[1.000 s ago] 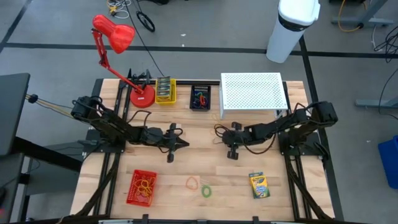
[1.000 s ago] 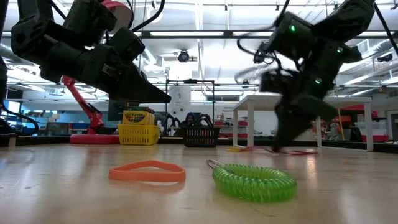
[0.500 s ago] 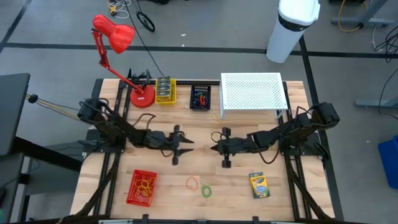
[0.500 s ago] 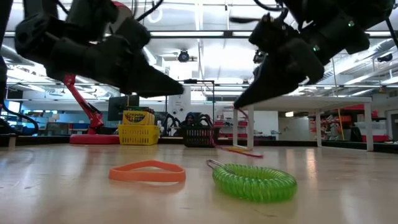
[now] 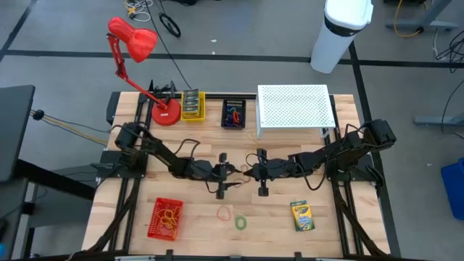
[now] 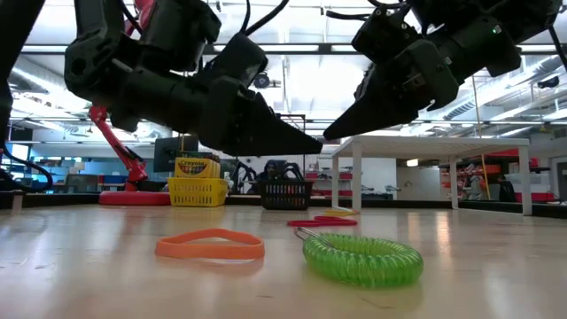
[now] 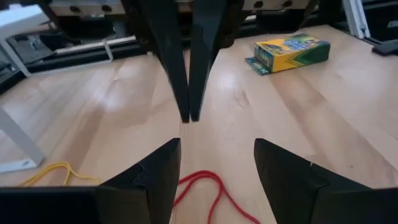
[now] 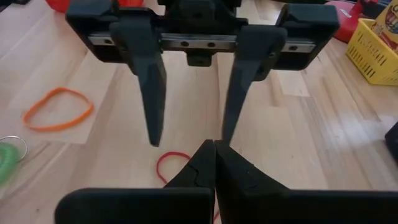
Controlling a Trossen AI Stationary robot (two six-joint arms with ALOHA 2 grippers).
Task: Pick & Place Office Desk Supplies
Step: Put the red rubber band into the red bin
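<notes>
I've got both arms meeting nose to nose at the centre of the high view, tips almost touching above the bench. My left tool has its fingers spread apart with nothing between them; my right tool is pinched tight, its two fingers pressed flat together and empty. Under the meeting point a red band lies loose on the wood, touched by neither tool. Lower centre of the high view, an orange loop sits just beside a green coil; in the low view they're the nearest things, side by side. A crayon box lies flat at lower right, and a red tray with bands in it sits at lower left. Along the upper edge I see a lamp, a yellow basket with crayon boxes, a black basket, and the white riser.
</notes>
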